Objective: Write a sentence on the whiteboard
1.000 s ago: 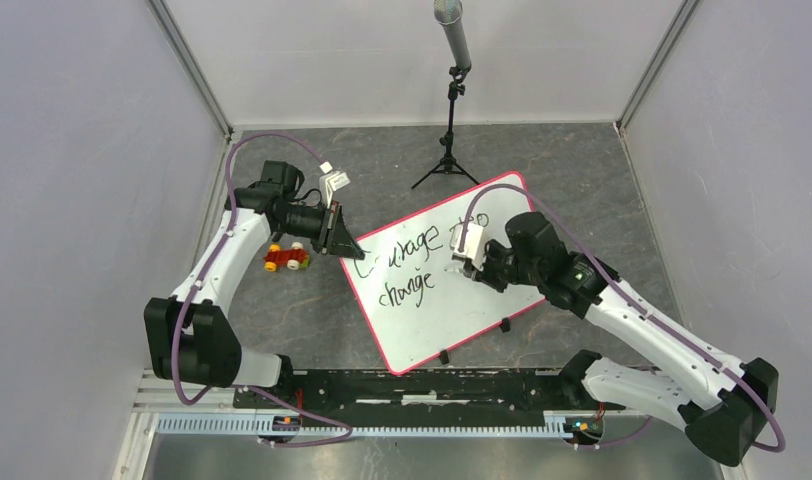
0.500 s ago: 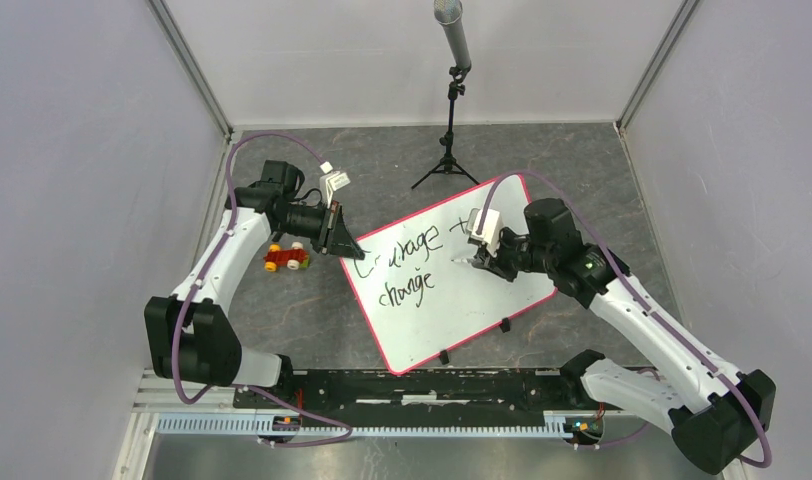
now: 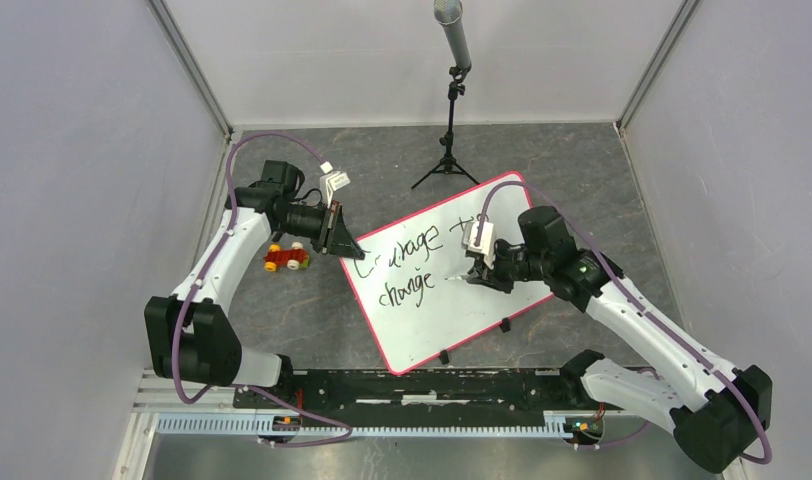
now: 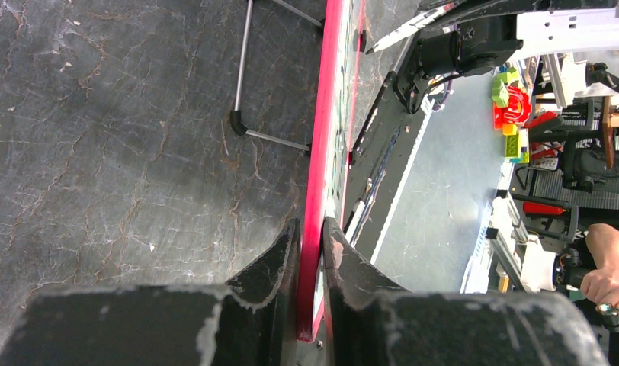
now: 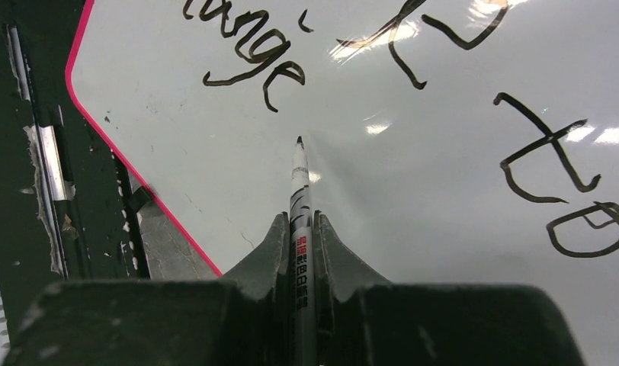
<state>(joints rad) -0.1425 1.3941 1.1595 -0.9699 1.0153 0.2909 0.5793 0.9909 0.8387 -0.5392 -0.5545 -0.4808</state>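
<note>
The whiteboard (image 3: 452,300) sat in the middle of the overhead frame, turned at an angle on the dark tabletop (image 3: 582,170), its pink-red rim running from centre-left to the upper right; the sentence (image 3: 406,287) stood on its left half in black script, the upper line reading "courage to" and the lower line "change", the first letter of the upper line partly hidden.

The left gripper (image 3: 344,243) was at the board's left corner, left of frame centre; in the left wrist view the left gripper (image 4: 312,225) had its two fingers closed tight on the pink rim of the whiteboard (image 4: 325,91), which showed edge-on with a thin metal leg beside it.

The right gripper (image 3: 472,270) reached in from the lower right and was over the board just right of "change"; in the right wrist view the right gripper (image 5: 300,219) was clamped on a white marker (image 5: 299,171), its black tip pointing up the frame at the bare white of the whiteboard (image 5: 444,244) below the tail of the "g"; whether the tip touched the surface could not be told; "to" (image 5: 546,145) lay at the right of that view.

A small red and yellow toy car (image 3: 287,259) lay on the tabletop just left of the left gripper; a microphone stand (image 3: 449,150) stood at top centre, its feet close to the board's upper edge.
</note>
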